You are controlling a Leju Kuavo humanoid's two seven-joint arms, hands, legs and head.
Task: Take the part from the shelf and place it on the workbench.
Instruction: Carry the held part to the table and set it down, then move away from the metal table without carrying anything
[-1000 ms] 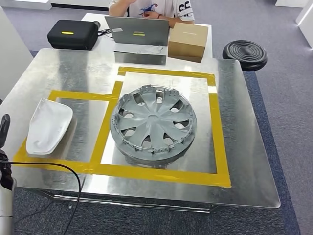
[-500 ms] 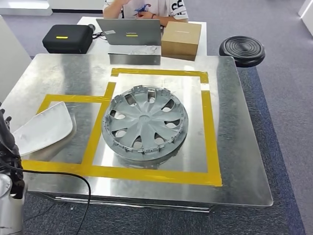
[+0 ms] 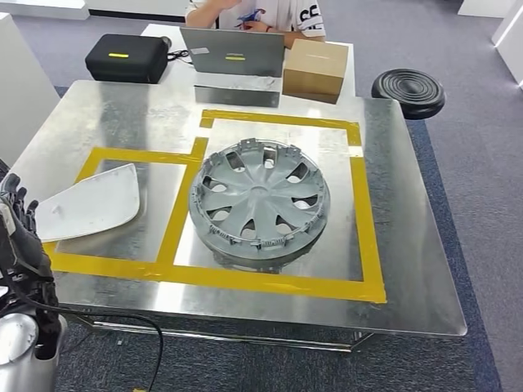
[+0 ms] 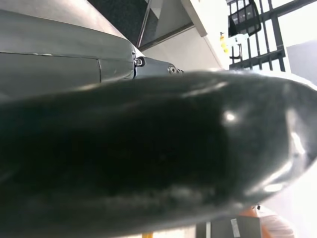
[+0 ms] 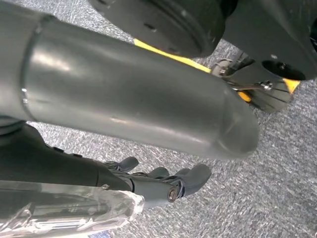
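The left hand (image 3: 21, 233) grips the white part (image 3: 89, 204) by the edge nearest its fingers (right hand (image 5: 160, 183) hangs unclenched, holding nothing); lower it flat inside the yellow tape (image 3: 179, 204) before letting go.

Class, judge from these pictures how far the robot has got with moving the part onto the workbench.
Done: the hubcap lies flat inside the large taped square. In hand: the left hand holds the white cover over the small square, tilted. Left: set it down and let go.
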